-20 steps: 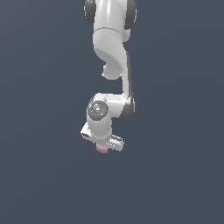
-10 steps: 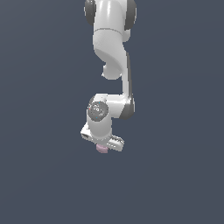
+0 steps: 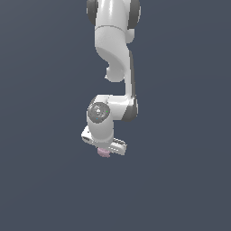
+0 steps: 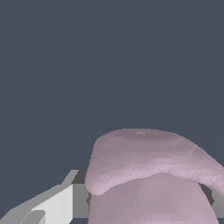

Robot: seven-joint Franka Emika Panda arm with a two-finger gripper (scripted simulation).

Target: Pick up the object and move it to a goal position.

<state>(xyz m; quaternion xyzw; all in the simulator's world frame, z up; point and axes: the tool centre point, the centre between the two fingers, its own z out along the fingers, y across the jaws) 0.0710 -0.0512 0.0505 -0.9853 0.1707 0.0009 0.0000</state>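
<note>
The pale pink lumpy object (image 3: 104, 153) shows as a small tip just below the white arm's hand in the exterior view. In the wrist view it (image 4: 148, 175) fills the near part of the picture, between the grey-white fingers (image 4: 52, 203). My gripper (image 3: 104, 150) is shut on the object; in the exterior view the hand hides most of the fingers. The arm reaches down from the top of the exterior view, with the hand near the middle of the picture.
A plain dark grey-blue surface (image 3: 180, 180) fills both views. No other objects or edges show.
</note>
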